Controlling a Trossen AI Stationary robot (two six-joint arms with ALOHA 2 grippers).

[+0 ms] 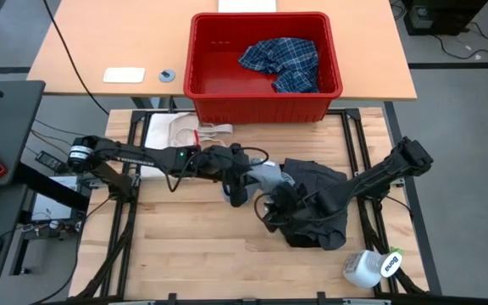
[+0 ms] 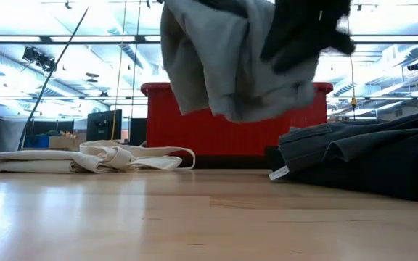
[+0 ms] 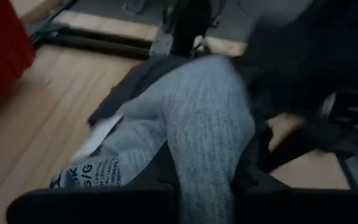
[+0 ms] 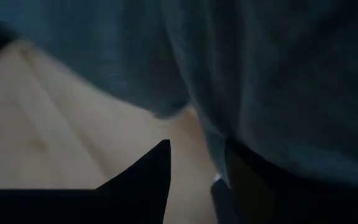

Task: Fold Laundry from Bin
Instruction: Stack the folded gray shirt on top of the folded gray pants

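Cloth: cream-white cloth with strap loops (image 1: 180, 133) lies flat at the table's far left, just in front of the bin.
Left arm: reaches in from the left; the left gripper (image 1: 242, 182) is near the table's middle, jaws pinched on the light grey garment (image 2: 227, 61) — the left wrist view shows the knit bunched between its fingers.
Light grey garment: hangs lifted above the table, clear of the wood in the low view, a printed label visible at its edge.
Bin: red bin (image 1: 261, 106) stands at the far side behind the work table; the blue-and-white plaid shirt (image 1: 282, 61) lies crumpled in its right half.
Right arm: comes in from the right; the right gripper (image 1: 280, 203) is at the same grey garment, jaws partly spread — grip cannot be told.
Dark garment: dark grey heap (image 1: 320, 203) lies right of centre.
Bottle: white spray bottle (image 1: 371, 267) lies at the near right.
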